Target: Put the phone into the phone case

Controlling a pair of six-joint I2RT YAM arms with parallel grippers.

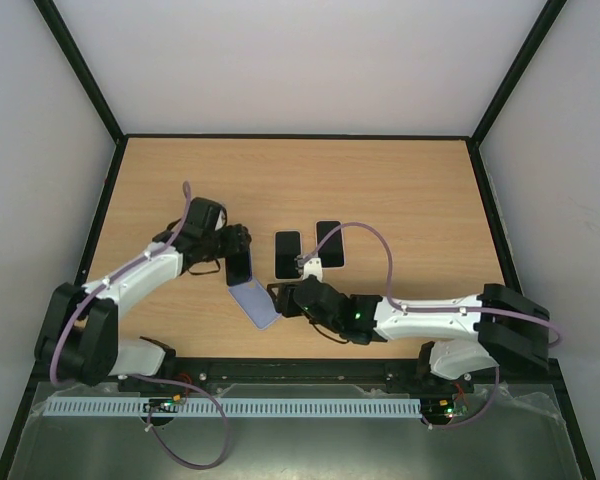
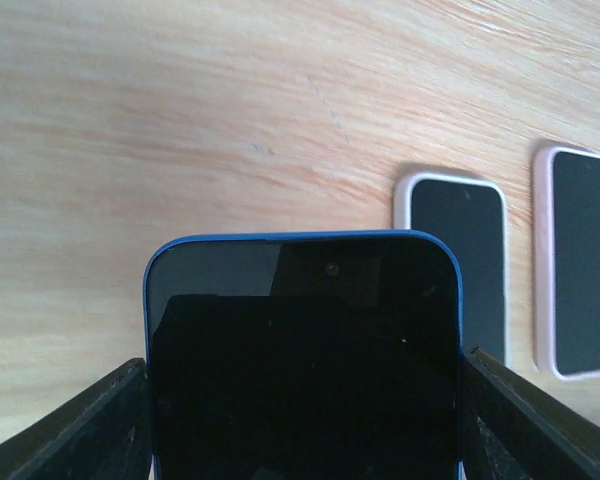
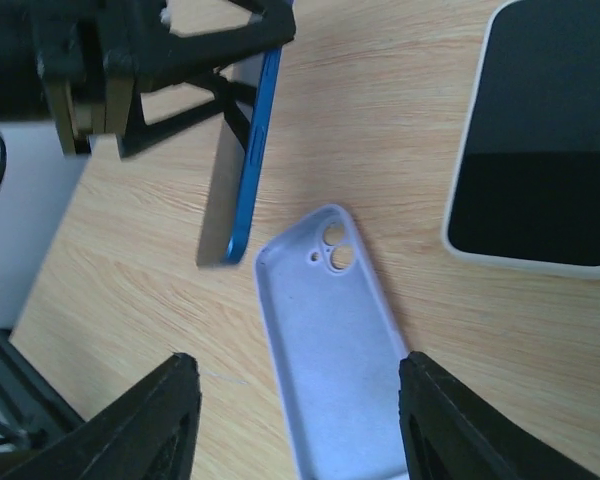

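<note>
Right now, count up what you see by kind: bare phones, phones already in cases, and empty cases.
Bare phones: 1, the blue phone
Cased phones: 2
Empty cases: 1, the lilac case
Total: 4

The table point(image 1: 400, 180) is viewed from high above and behind, with the arm bases at 6 o'clock. The blue phone point(image 2: 300, 350) is framed closely by the left wrist view, apparently faced toward the table's 9 o'clock. It is shared, at 11 o'clock, with the close, downward-looking right wrist view.

Blue phone point(image 3: 248, 150) held by left gripper point(image 1: 237, 263) blocks case point(image 3: 330, 340) on the left; cased phone point(image 1: 287, 254) and second cased phone point(image 1: 329, 243) crowd beyond; far table point(image 1: 400, 180) open.
</note>
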